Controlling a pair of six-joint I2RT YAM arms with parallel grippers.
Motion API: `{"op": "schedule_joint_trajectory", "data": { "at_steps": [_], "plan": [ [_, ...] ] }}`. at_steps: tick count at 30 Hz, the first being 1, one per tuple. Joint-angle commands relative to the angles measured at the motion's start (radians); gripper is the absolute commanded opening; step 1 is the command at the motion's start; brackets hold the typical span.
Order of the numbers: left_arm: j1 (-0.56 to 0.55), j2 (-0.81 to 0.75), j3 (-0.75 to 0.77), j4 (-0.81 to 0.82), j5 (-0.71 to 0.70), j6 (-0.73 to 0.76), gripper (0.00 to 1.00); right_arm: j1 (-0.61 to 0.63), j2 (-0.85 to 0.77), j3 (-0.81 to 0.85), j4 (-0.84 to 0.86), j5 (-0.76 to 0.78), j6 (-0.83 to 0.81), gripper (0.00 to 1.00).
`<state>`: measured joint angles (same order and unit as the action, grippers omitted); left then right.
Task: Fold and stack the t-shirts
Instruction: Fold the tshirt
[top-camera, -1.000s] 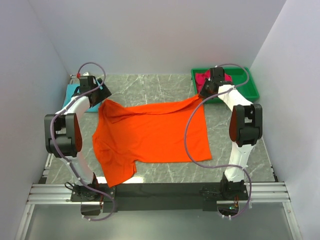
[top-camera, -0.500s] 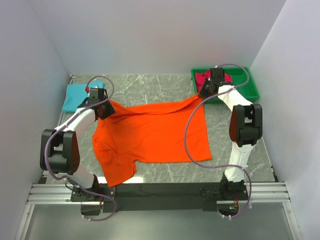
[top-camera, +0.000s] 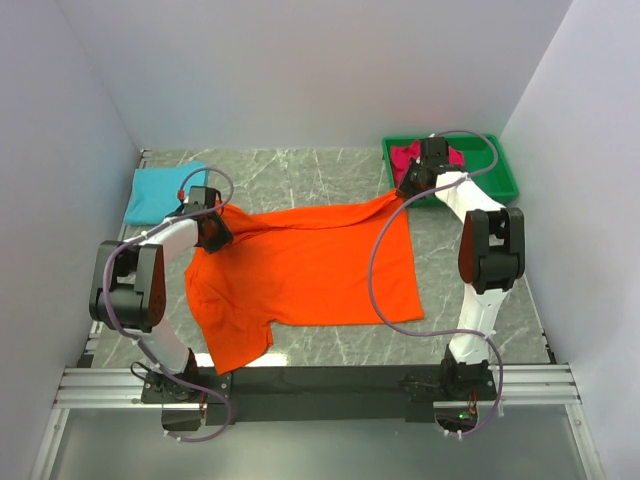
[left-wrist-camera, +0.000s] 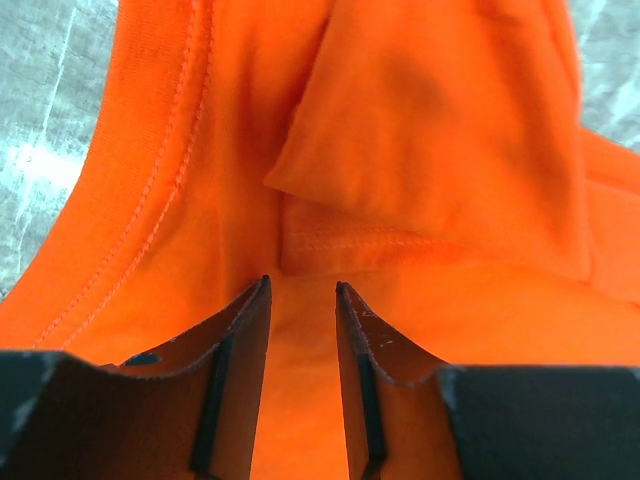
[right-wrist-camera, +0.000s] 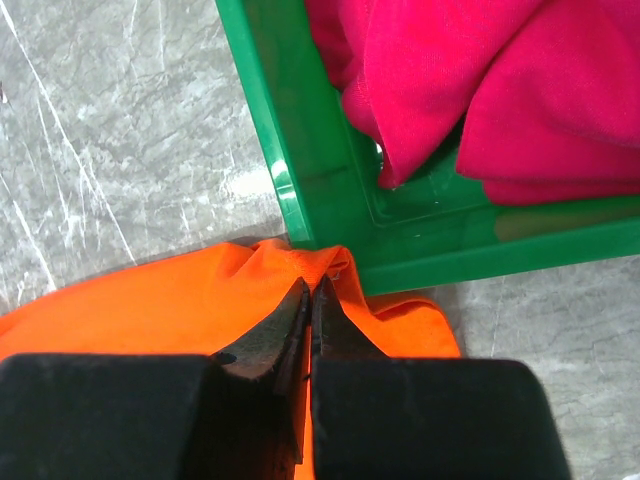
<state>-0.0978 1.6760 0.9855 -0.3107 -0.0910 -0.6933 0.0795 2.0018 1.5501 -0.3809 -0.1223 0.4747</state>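
The orange t-shirt (top-camera: 310, 265) lies spread across the table's middle, one sleeve toward the front left. My left gripper (top-camera: 217, 229) is open over its far left corner, with rumpled orange cloth (left-wrist-camera: 430, 120) under and between the fingers (left-wrist-camera: 300, 285). My right gripper (top-camera: 403, 192) is shut on the shirt's far right corner (right-wrist-camera: 150, 310), beside the bin; its jaws (right-wrist-camera: 312, 285) pinch a small fold. The turquoise-blue tee (top-camera: 160, 192) lies folded at the back left. The crimson-pink tee (top-camera: 410, 155) is bunched in the bin (right-wrist-camera: 480, 90).
The green plastic bin (top-camera: 500, 185) stands at the back right; its near corner (right-wrist-camera: 300, 150) almost touches the held shirt corner. White walls close the table on three sides. Grey marble surface (top-camera: 300, 175) shows behind the shirt.
My left arm has swung from beside the turquoise tee toward the near right, onto the orange shirt's far left corner, which is now rumpled. The right arm has not moved.
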Motion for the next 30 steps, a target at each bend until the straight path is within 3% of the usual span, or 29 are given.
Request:
{"op": "schedule_joint_trajectory", "data": {
  "at_steps": [1,21,30],
  "plan": [
    [-0.005,0.024,0.018,0.036,-0.036,-0.014,0.37,-0.009,-0.026,0.007,0.028,-0.002,-0.004,0.0],
    [-0.005,0.073,0.085,0.015,-0.072,-0.003,0.36,-0.009,-0.015,0.011,0.023,-0.016,-0.01,0.0],
    [-0.005,0.12,0.116,0.002,-0.065,0.002,0.29,-0.009,-0.011,0.016,0.019,-0.016,-0.01,0.0]
  ]
}}
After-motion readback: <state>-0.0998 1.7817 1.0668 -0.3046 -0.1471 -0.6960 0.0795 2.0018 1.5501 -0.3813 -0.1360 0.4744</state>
